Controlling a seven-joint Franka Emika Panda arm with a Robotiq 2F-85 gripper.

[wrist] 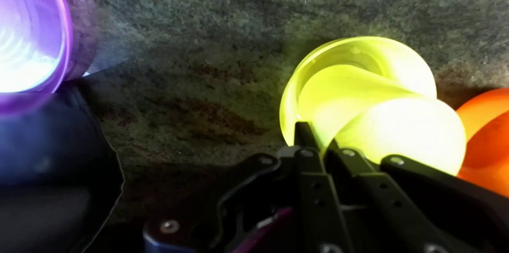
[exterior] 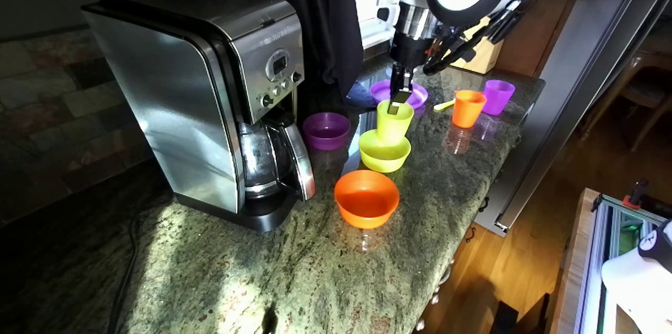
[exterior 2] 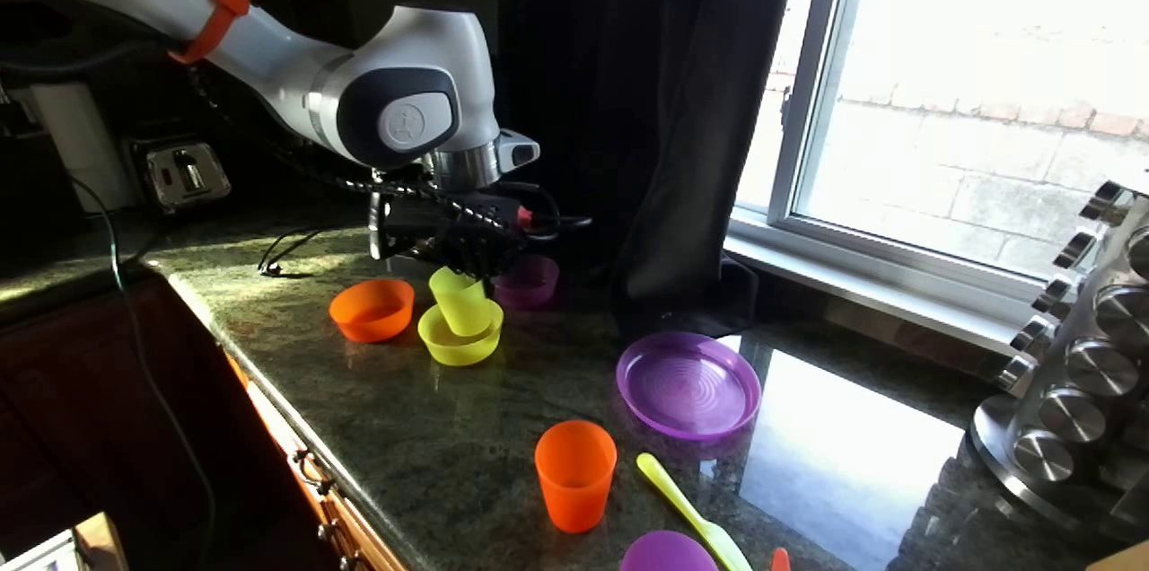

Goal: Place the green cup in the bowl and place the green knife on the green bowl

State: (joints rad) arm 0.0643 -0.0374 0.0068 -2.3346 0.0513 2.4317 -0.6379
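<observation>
"Placing the green cup (exterior: 395, 125) seems the step in hand; are the jaws free?"
"No: closed, pinching its wall; it tilts, base inside the green bowl (exterior: 385, 163). Levelling, then release, probably comes next."
"And the green knife (exterior 2: 691, 510)?"
"Toward the end of the counter (exterior 2: 485, 427) away from the coffee maker (exterior: 205, 97), orange cup (exterior 2: 575, 477) and purple cup (exterior: 499, 96) close beside, likely obstacles."

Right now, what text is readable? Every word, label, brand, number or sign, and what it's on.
None legible.
Coffee maker front: lettering, too blurred to read.
Its display: no digits can be made out.
Robot arm joint: round emblem, too small to read.
</observation>
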